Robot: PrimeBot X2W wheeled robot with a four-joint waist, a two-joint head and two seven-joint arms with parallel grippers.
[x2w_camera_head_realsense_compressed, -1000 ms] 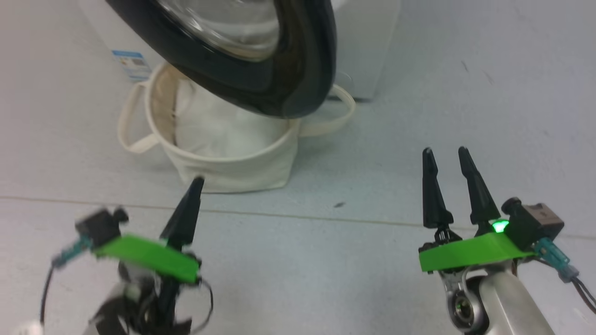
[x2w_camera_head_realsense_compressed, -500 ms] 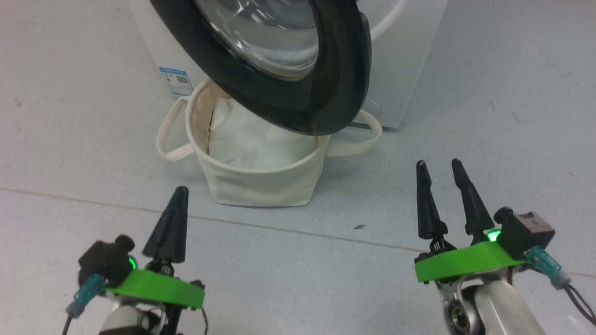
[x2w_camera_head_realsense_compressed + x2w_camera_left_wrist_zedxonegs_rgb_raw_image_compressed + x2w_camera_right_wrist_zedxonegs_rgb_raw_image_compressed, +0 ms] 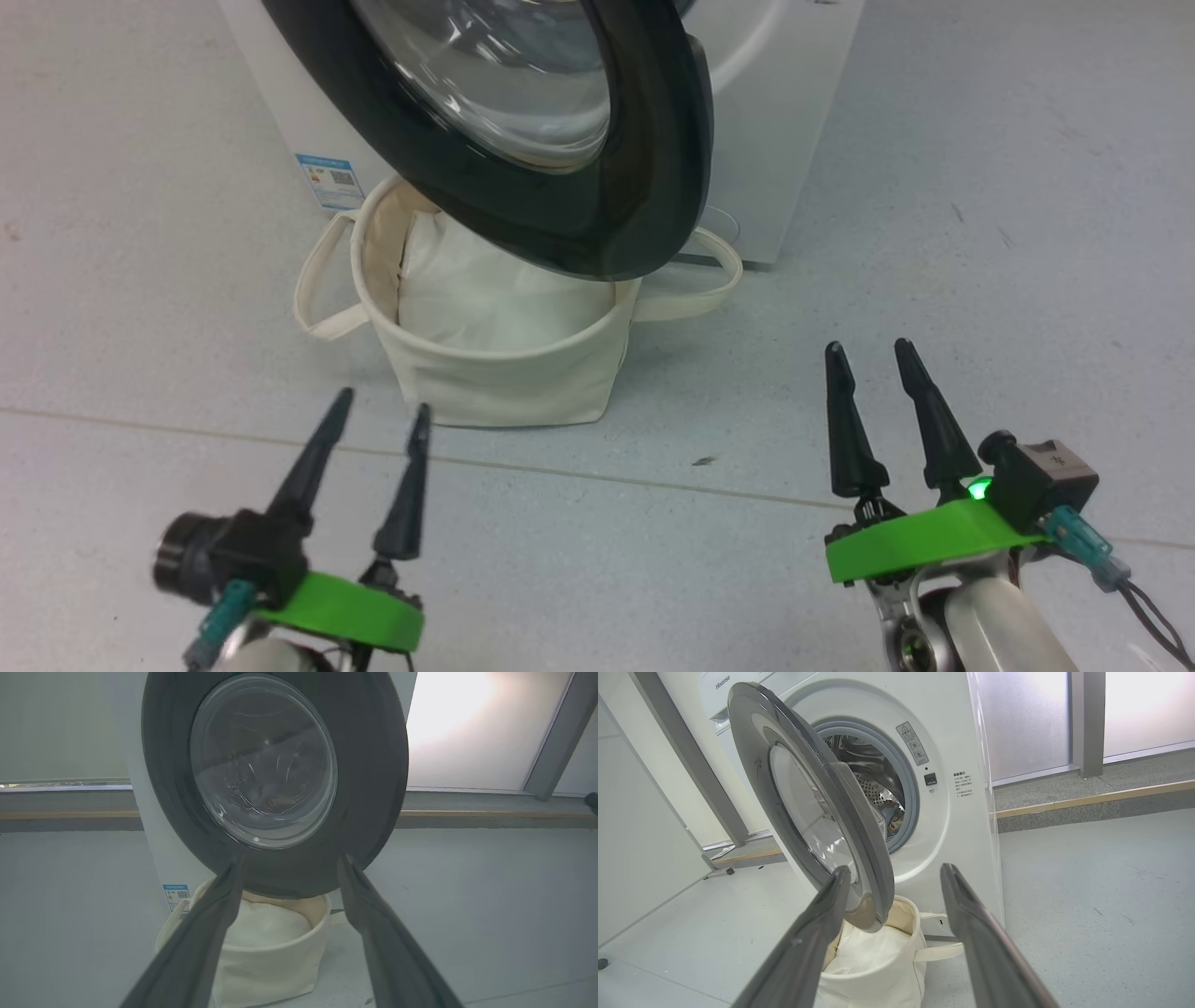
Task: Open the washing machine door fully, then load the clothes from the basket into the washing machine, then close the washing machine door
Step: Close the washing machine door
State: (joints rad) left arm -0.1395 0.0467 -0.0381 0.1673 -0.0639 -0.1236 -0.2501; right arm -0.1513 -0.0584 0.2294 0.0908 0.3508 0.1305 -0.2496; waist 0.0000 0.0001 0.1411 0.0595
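Left tool (image 3: 381, 408): fingers spread, nothing between them, over the floor (image 3: 597, 560) at my lower left. Right tool (image 3: 868, 348): also spread and empty, lower right, green light lit at its base. Both point toward the basket and touch nothing.

Just past the left tool's tips, across a floor seam, is the basket (image 3: 504, 383). Cream canvas, upright, a loop handle out each side. A plain white bundle (image 3: 485, 294) sits inside.

Over the back of the basket hangs the door (image 3: 644, 187), with a glossy black rim and clear bowl glass. It is swung out from the washing machine (image 3: 775, 140). In the right wrist view its lower rim sits above the basket mouth. Touching or not, I can't tell.

Clothes (image 3: 893, 816): a patch of patterned fabric low in the drum, just behind the door's edge. Probably the printed garment, but too small to be sure.

Writing:
- "Hisense" (image 3: 722, 682) on the top panel, readable.
- Blue sticker (image 3: 327, 179) low on the machine's front panel, just beside the basket. There's a QR-type square on it in the left wrist view, text too small.
- Grey label (image 3: 913, 743) right of the porthole, and a small text block (image 3: 962, 784) below it, both unreadable.

Behind the machine: a low sill and frosted panels.
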